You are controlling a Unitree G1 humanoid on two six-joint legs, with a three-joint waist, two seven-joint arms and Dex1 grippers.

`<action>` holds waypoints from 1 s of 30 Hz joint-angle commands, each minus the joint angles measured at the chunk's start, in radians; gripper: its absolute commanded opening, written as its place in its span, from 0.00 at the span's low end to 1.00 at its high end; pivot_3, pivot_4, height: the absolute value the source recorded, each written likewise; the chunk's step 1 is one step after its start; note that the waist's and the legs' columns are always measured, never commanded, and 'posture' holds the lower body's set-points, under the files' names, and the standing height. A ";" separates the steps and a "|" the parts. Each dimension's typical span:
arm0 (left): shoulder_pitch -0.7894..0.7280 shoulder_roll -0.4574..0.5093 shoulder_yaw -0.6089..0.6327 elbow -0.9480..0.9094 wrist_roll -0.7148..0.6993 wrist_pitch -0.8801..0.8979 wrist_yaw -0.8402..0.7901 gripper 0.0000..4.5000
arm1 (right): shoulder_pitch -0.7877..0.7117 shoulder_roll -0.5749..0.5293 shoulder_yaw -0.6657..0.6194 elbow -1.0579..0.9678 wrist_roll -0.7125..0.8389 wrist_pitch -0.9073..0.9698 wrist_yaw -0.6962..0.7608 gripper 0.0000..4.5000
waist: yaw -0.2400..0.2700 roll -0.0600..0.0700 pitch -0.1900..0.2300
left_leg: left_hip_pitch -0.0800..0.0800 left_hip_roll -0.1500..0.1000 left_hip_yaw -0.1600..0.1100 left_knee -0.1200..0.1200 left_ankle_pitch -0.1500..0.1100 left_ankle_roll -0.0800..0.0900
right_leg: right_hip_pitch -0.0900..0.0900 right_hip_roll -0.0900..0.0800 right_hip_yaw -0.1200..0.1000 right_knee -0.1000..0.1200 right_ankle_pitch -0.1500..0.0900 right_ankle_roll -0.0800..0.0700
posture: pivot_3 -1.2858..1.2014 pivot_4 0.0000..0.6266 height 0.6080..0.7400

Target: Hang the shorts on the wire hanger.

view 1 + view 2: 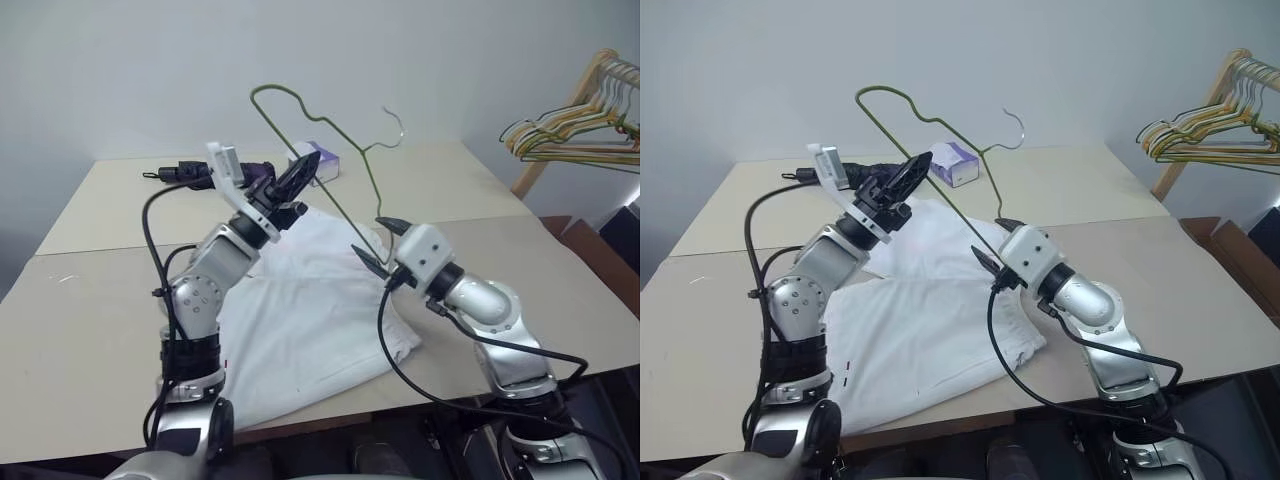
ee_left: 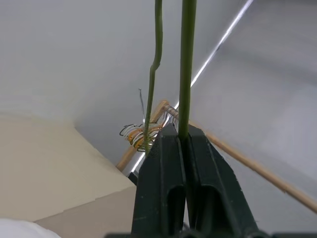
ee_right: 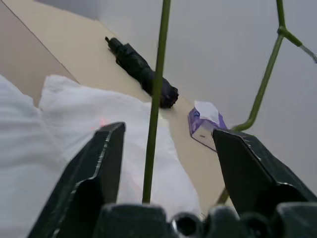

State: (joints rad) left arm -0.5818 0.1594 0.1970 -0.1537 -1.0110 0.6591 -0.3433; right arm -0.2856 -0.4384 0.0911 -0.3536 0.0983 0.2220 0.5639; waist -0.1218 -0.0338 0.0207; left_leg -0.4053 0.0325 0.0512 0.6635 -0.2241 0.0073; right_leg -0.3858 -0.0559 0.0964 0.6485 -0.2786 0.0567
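Left eye view has the wire hanger (image 1: 318, 160) raised in the air above the table (image 1: 480, 190), tilted, its straight bottom bar running from upper left down toward the lower right and its small hook pointing to the right near the far wall. The left gripper (image 1: 298, 178) is clamped onto that bar near its middle, and in the left wrist view the two black fingers (image 2: 163, 188) are pressed together with the green wire pinched between them. The left arm rises from the near table edge, elbow bent, with the gripper pointing up and toward the right. The right gripper (image 1: 378, 243) sits at the lower end of the bar with its jaws spread apart; in the right wrist view the wire passes through the gap between the two fingers (image 3: 101, 163) without touching either. The right arm reaches in from the right with its forearm roughly level, the gripper aimed leftward. Below the hanger, the shorts (image 1: 300, 320) lie spread flat on the table, white, under both arms. Beyond them a folded dark umbrella (image 1: 205, 173) and a small white-and-purple tissue box (image 1: 322, 162) rest near the far edge. At the right, a bunch of coloured hangers (image 1: 565, 135) hangs on a wooden rack (image 1: 560, 115).
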 commanded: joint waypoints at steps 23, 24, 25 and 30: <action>-0.126 0.266 0.054 0.181 -0.041 -0.070 -0.836 0.00 | -0.341 -0.274 -0.108 0.335 0.752 0.721 0.673 0.71 | -0.006 0.002 0.001 | -0.002 0.001 0.000 0.000 0.001 0.001 | 0.000 0.000 -0.001 -0.002 0.000 0.001 | 0.47 0.00 1.00; -0.124 0.261 0.055 0.178 -0.041 -0.070 -0.833 0.00 | -0.355 -0.265 -0.092 0.328 0.739 0.722 0.657 0.71 | -0.006 0.002 0.001 | -0.002 0.001 0.000 0.000 0.001 0.001 | -0.001 0.000 -0.001 -0.002 0.000 0.001 | 0.47 0.00 1.00; -0.121 0.255 0.060 0.175 -0.046 -0.068 -0.828 0.00 | -0.363 -0.259 -0.076 0.322 0.721 0.718 0.642 0.71 | -0.005 0.002 0.001 | -0.002 0.001 -0.001 0.000 0.001 0.001 | -0.001 0.000 -0.001 -0.002 0.000 0.001 | 0.47 0.00 1.00; -0.095 0.235 0.082 0.144 -0.073 -0.058 -0.800 0.00 | -0.380 -0.244 -0.042 0.318 0.695 0.718 0.635 0.71 | -0.003 0.002 0.001 | -0.002 0.001 -0.006 0.000 0.001 0.001 | -0.001 -0.001 -0.001 -0.001 0.000 0.001 | 0.47 0.00 1.00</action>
State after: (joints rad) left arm -0.6691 0.3961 0.2586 0.0280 -1.0650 0.6120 -1.1476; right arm -0.6369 -0.6806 0.0637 -0.0123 0.7948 0.9360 1.1943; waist -0.1247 -0.0316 0.0222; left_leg -0.4073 0.0333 0.0452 0.6635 -0.2233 0.0088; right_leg -0.3865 -0.0565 0.0957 0.6470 -0.2783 0.0580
